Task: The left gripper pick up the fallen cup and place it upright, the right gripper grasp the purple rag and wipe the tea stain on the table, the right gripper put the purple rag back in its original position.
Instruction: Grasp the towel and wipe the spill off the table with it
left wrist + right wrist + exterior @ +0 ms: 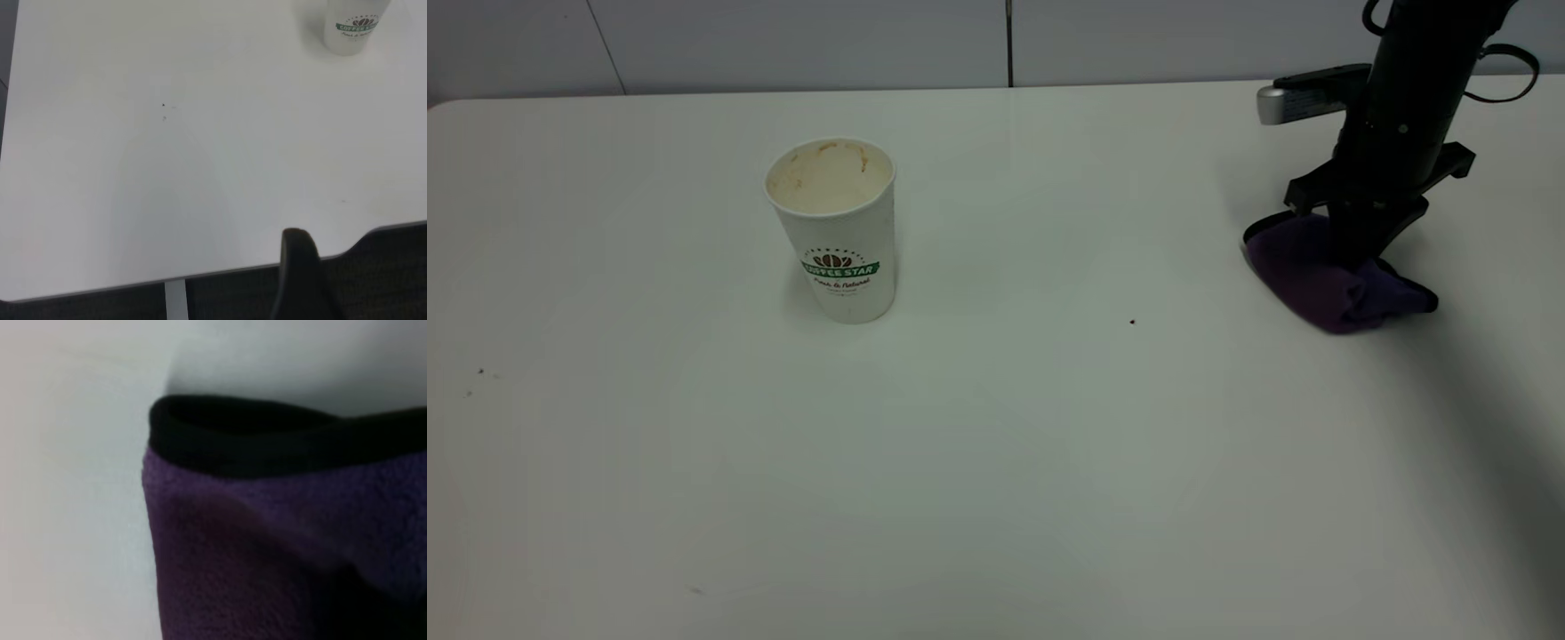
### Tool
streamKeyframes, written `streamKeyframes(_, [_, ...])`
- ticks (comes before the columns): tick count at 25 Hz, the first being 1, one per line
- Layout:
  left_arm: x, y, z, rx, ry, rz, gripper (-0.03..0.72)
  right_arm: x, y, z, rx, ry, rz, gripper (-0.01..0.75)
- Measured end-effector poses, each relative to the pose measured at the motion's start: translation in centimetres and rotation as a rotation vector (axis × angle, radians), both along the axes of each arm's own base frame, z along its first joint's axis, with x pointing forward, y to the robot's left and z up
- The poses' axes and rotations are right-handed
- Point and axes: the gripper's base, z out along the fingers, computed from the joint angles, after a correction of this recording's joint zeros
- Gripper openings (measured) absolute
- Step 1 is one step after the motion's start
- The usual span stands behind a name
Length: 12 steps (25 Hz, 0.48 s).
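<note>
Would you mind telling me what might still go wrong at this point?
1. The right gripper presses into the bunched rag; if it lifts without fully letting go, the rag may come up or drag along the table.
2. The rag lies crumpled, so it may be left in a heap rather than flat.
3. The cup stands upright, far from that arm; a wide sweep seems the only threat to it.
</note>
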Motion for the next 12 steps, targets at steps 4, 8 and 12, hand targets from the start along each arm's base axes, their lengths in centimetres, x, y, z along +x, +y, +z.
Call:
streamKeyframes(4, [0.0, 0.0, 0.0, 0.0, 0.0, 0.0, 0.487, -0.8, 1.8, 0.0, 0.041, 0.063, 0.086, 0.056])
streamKeyframes(8, [0.0, 0.0, 0.0, 0.0, 0.0, 0.0, 0.487, -1.5, 4.7, 0.0, 0.065, 0.089, 0.177, 0.093])
streamKeyframes(12, [0.0, 0.0, 0.0, 0.0, 0.0, 0.0, 0.487, -1.6, 5.8, 0.9, 0.092, 0.083, 0.182, 0.217])
